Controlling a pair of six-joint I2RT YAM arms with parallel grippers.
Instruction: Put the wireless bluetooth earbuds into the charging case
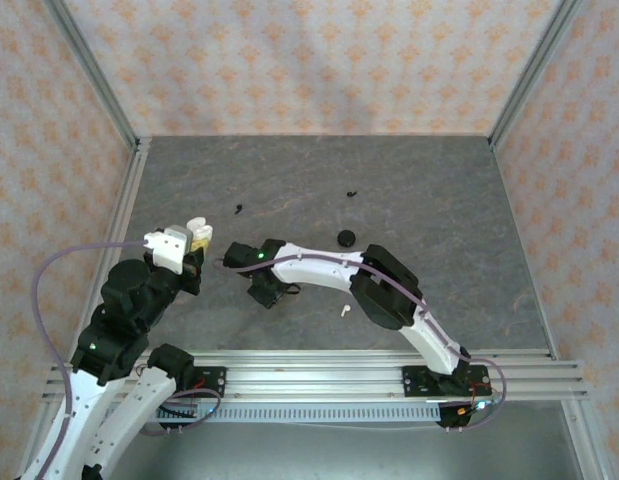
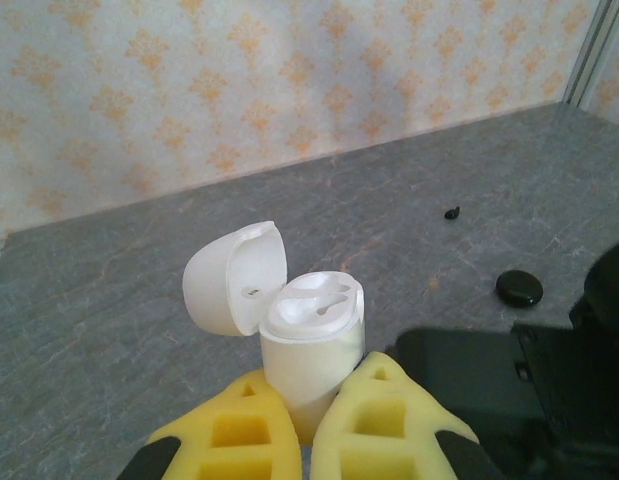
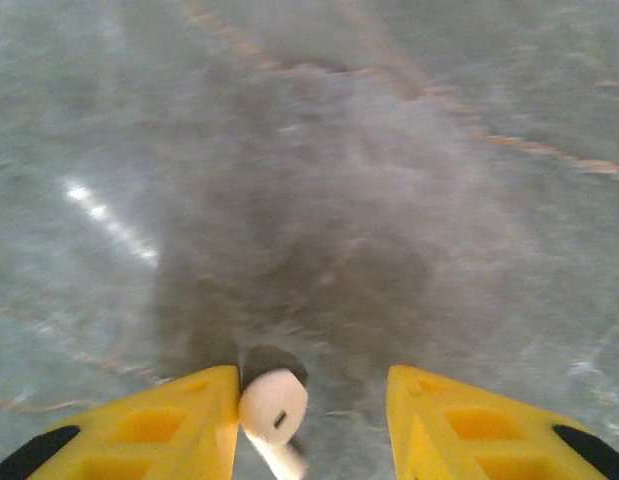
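My left gripper is shut on the charging case, gripping its lower body between the yellow fingers. The case stands upright with its lid swung open to the left, and both sockets look empty. From above, the case is raised at the table's left. My right gripper is open just above the table. One white earbud rests against its left finger, stem pointing toward the camera. A second earbud lies on the table by the right arm.
A round flat black disc lies mid-table, with tiny black specks farther back. The right arm's dark body stands close to the right of the held case. Patterned walls enclose the grey table.
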